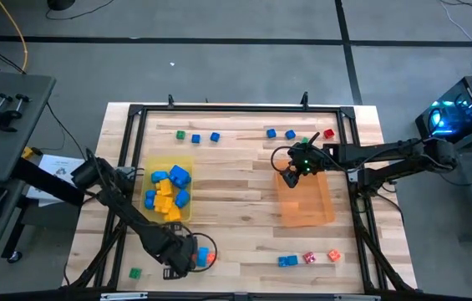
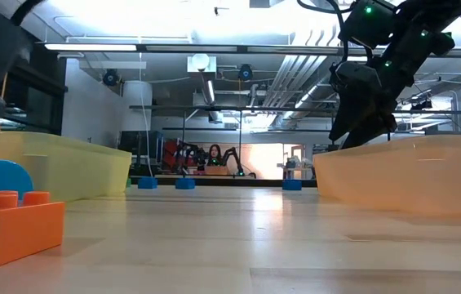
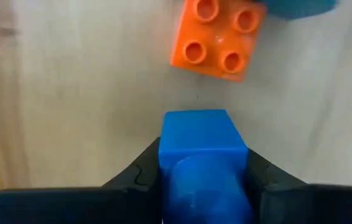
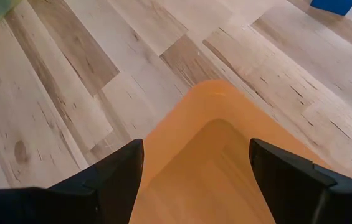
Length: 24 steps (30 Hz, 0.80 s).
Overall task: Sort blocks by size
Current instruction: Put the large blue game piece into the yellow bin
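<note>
My left gripper is clamped on a blue block down at the near edge of the table, with an orange block just ahead of it. The right gripper is spread wide with nothing in it, over a corner of the orange tray. The yellow tray is piled with yellow and blue blocks; small ones are scattered along the far edge.

Your dark left gripper sits low at the desk's near edge, fingers clamped, while your dark right gripper hovers mid-desk, fingers spread.
</note>
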Tool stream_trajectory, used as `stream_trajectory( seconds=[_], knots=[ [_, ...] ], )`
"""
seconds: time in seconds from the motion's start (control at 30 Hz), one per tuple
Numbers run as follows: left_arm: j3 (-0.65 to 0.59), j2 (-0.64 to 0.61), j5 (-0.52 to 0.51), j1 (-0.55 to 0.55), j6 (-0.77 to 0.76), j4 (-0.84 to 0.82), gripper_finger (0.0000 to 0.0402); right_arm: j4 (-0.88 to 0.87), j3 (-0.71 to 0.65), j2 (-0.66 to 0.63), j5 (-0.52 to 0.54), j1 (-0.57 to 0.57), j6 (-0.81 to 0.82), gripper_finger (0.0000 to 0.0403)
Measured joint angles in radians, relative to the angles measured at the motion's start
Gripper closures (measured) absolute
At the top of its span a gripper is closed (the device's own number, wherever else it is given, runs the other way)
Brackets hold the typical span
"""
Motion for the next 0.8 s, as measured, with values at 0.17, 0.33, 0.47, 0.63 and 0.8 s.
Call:
stream_trajectory(
  seconds=[0.17,0.33,0.47,0.63,0.8],
  knots=[
    [0.0,-0.161,-0.02,0.01,-0.016,-0.013,0.0302,0.001,0.0,0.0,0.001,0.0,0.0,0.0117],
    [0.001,-0.411,-0.276,0.037,-0.064,-0.122,0.0302,0.001,0.0,0.0,0.003,0.0,-0.009,0.0117],
    [0.002,-0.561,-0.555,0.132,-0.185,-0.414,0.0302,0.002,0.0,0.0,0.003,0.0,-0.004,0.0117],
    [0.0,-0.63,-0.557,0.333,-0.186,-0.67,0.0302,0.002,0.0,0.0,0.004,0.0,0.026,0.0117],
    [0.0,-0.635,-0.357,0.458,-0.13,-0.635,0.0265,0.002,0.0,0.0,0.004,0.0,0.027,0.0117]
  ],
)
